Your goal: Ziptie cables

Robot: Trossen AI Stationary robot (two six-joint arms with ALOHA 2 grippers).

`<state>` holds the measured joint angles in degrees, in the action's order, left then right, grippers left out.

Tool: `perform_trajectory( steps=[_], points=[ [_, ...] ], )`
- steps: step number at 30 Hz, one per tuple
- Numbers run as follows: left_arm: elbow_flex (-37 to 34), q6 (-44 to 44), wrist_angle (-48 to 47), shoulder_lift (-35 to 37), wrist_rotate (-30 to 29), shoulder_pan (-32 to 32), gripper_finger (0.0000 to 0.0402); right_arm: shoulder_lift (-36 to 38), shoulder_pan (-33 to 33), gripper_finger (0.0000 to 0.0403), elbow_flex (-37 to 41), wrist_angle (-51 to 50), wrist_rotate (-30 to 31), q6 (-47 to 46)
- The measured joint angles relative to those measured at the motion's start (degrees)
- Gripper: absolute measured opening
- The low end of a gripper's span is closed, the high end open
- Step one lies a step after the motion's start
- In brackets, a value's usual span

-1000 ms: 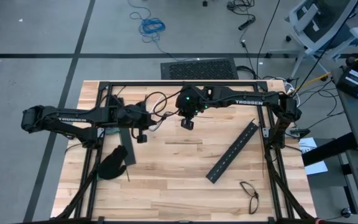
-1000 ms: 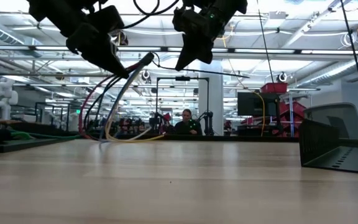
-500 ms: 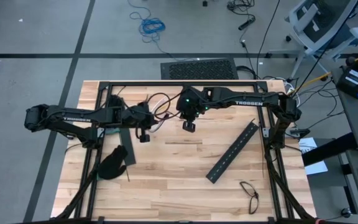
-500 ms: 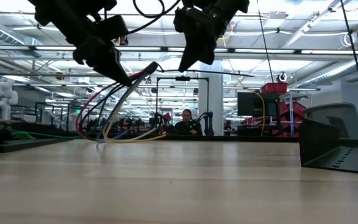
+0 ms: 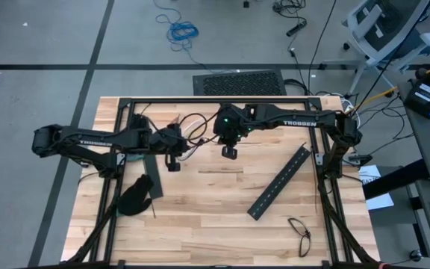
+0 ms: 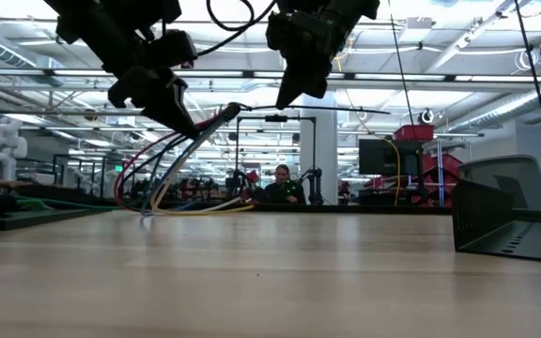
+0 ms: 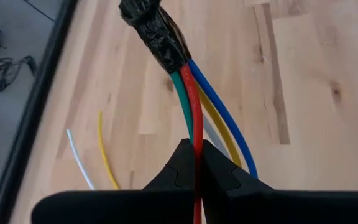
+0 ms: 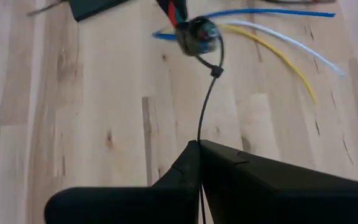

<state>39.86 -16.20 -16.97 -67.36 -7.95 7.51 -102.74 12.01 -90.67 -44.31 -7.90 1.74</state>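
Note:
The cables (image 7: 194, 102) are a bundle of red, green, yellow and blue wires with a black-wrapped end (image 7: 153, 31). The bundle arcs in the air in the low view (image 6: 162, 160), and its loose ends (image 6: 153, 208) rest on the table. My left gripper (image 7: 196, 163) is shut on the bundle, up at the left in the low view (image 6: 188, 127). A thin dark ziptie (image 8: 207, 102) is looped round the wrapped end (image 8: 194, 34), its head (image 8: 216, 71) just below. My right gripper (image 8: 199, 149) is shut on the ziptie's strip, to the right of the bundle (image 6: 285, 99). My left gripper pinches the cables between its two fingers a short way back from the wrapped end, with the red wire (image 7: 196, 149) showing in the gap. The fingers slant downward. The wrapped end stands clear of the table while the wires' far ends trail on it. My right gripper pinches the ziptie's thin strip (image 8: 199, 138) between its two fingers, some way from the head. The fingers slant down toward the bundle and lie across the strip. The strip runs clear of the table from the fingers to the loop; its tail (image 6: 346, 113) sticks out past the gripper.
A long black slotted bar (image 5: 278, 181) lies at the table's right, another (image 5: 149, 175) under the left arm beside a black glove (image 5: 133, 198). Glasses (image 5: 299, 233) lie near the front right corner. A person (image 6: 283, 185) sits beyond the table.
My left gripper has gone a little toward the table's right and down, carrying the bundle's wrapped end lower and closer to my right gripper. The wires' arc has sunk with it, their loose ends staying on the table. Both grippers stay shut.

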Motion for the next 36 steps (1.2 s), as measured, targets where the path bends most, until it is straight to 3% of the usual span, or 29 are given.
perform_trajectory(
  steps=[36],
  points=[
    [0.0,-5.8,6.6,-0.9,-1.5,1.0,0.0003,0.1,2.3,0.0,-3.4,-4.9,0.1,2.1]
  ],
)
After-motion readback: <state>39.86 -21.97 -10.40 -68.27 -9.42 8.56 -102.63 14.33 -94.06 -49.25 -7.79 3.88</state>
